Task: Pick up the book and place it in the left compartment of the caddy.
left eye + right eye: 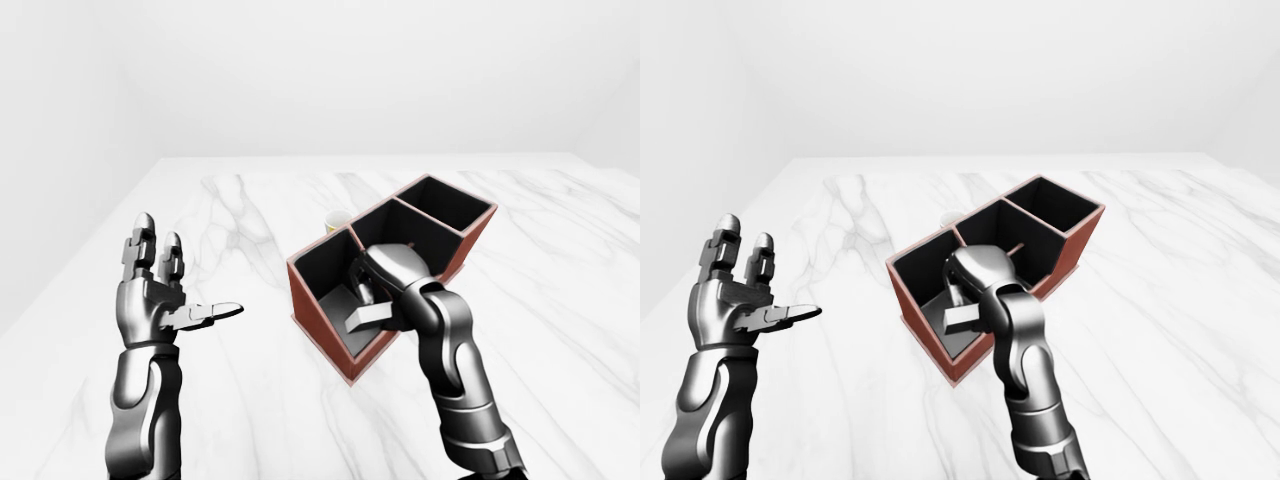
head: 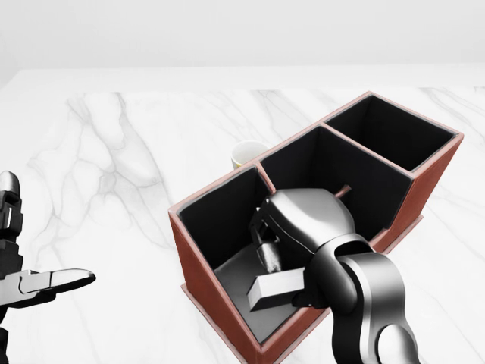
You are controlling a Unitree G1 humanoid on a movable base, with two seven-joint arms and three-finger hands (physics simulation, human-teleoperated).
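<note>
Over the leftmost compartment of the caddy, the right robot hand [image 2: 284,250] reaches down inside, its fingers curled; whether they clamp anything I cannot tell. A pale grey block-like piece [image 2: 274,289] shows just beneath it, lying roughly level with its long axis running left to right in the head view; whether this is the book or a part of the hand is hard to make out. One red-brown, black-lined, three-compartment caddy [image 2: 203,284] sits slanted on the white marble desk [image 1: 250,200]. One cream cup [image 2: 247,154] peeks above its top wall, mostly hidden. At left, the left robot hand [image 1: 160,295] hangs spread and empty, well apart.
</note>
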